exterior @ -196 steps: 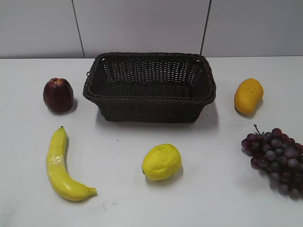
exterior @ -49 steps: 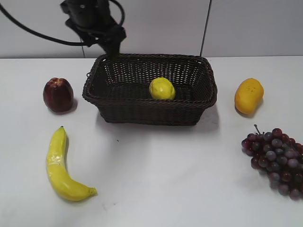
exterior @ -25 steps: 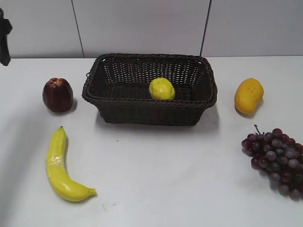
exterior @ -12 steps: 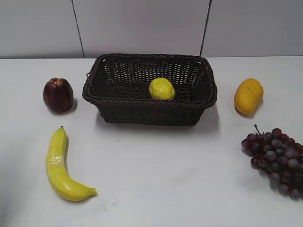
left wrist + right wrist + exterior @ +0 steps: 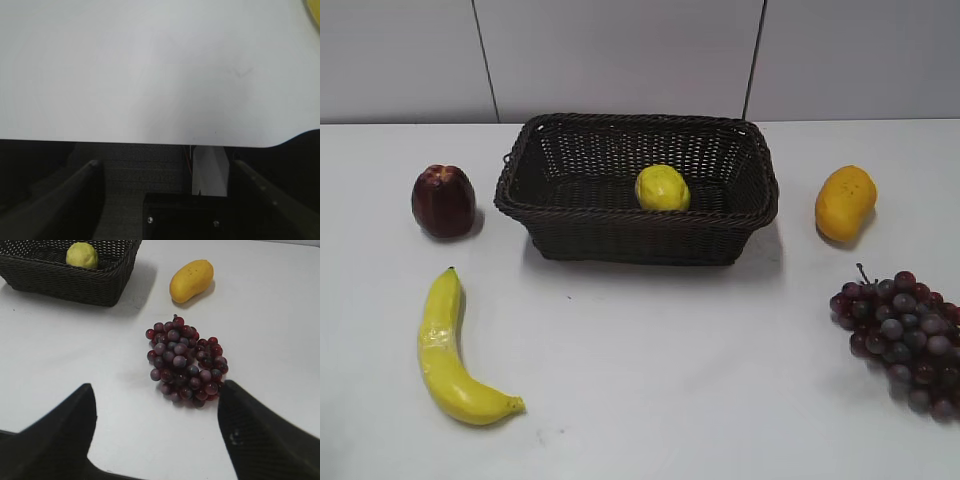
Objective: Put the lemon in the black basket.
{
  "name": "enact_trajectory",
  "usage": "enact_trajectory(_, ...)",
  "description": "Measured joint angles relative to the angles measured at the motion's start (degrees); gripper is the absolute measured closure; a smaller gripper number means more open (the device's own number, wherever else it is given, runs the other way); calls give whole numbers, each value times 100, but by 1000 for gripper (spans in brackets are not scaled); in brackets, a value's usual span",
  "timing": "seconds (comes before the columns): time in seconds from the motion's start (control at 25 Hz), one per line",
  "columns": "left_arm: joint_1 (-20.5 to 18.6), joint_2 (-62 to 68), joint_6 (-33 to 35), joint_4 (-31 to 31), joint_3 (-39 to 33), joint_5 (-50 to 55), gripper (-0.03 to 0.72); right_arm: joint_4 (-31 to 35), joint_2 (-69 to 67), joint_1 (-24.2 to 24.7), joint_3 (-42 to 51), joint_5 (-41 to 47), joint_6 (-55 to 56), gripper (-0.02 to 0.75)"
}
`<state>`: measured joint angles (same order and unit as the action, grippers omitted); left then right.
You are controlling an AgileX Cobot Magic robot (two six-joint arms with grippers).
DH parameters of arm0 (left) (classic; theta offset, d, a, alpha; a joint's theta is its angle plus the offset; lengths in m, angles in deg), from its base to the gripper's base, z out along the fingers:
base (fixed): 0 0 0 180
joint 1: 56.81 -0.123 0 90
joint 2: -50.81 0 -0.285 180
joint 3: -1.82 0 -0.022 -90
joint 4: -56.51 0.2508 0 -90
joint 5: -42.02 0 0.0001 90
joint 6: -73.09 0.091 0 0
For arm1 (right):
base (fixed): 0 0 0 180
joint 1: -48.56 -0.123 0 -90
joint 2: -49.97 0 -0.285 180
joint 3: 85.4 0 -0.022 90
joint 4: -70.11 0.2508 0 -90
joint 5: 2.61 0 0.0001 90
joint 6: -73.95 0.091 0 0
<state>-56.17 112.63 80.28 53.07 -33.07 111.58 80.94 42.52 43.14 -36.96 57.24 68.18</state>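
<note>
The lemon (image 5: pixel 662 188) lies inside the black basket (image 5: pixel 630 242), near its middle and close to the front wall. The right wrist view shows the lemon (image 5: pixel 82 255) in the basket (image 5: pixel 75 285) at the top left. No gripper shows in the exterior view. My left gripper (image 5: pixel 165 165) is open and empty, with its fingers spread over the table's near edge. My right gripper (image 5: pixel 156 390) is open and empty above bare table, just short of the grapes.
A dark red apple (image 5: pixel 443 201) sits left of the basket and a banana (image 5: pixel 450 350) lies at the front left. A mango (image 5: pixel 844 203) (image 5: pixel 191 280) sits right of the basket. Purple grapes (image 5: pixel 900 335) (image 5: pixel 185 360) lie at the front right.
The lemon went from the table in front of the basket into the basket. The left arm then drew back to the left and out of the exterior view. The fruit has stayed still lately.
</note>
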Motion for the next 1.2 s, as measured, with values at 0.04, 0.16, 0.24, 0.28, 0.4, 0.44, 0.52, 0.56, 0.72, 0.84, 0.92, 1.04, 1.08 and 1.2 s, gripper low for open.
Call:
enact_trajectory(0.04,0,-210,-21,-4,-141,0,125,0,0,0,0,0,0,167)
enact_trajectory(0.16,0,-761,-62,-76,-613,0,125,0,0,0,0,0,0,167)
enact_trajectory(0.24,0,-1095,-75,-186,-884,0,125,0,0,0,0,0,0,167)
enact_trajectory(0.28,0,-1275,-75,-270,-982,-36,125,0,0,0,0,0,0,167)
enact_trajectory(0.4,0,-1774,-78,-482,-1196,-371,125,0,0,0,0,0,0,167)
enact_trajectory(0.44,0,-1920,-86,-539,-1247,-528,125,0,0,0,0,0,0,167)
enact_trajectory(0.52,0,-2286,-86,-609,-1345,-748,125,0,0,0,0,0,0,167)
enact_trajectory(0.56,0,-2413,-86,-609,-1356,-772,125,0,0,0,0,0,0,167)
enact_trajectory(0.72,0,-2979,-97,-626,-1361,-818,125,0,0,0,0,0,0,167)
enact_trajectory(0.84,0,-3427,-97,-630,-1361,-829,125,0,0,0,0,0,0,167)
enact_trajectory(0.92,0,-3751,-102,-625,-1361,-829,125,0,0,0,0,0,0,167)
enact_trajectory(1.04,0,-4216,-102,-610,-1361,-829,125,0,0,0,0,0,0,167)
enact_trajectory(1.08,0,-4379,-102,-609,-1372,-823,125,0,0,0,0,0,0,167)
enact_trajectory(1.2,0,-4804,-102,-603,-1402,-817,125,0,0,0,0,0,0,167)
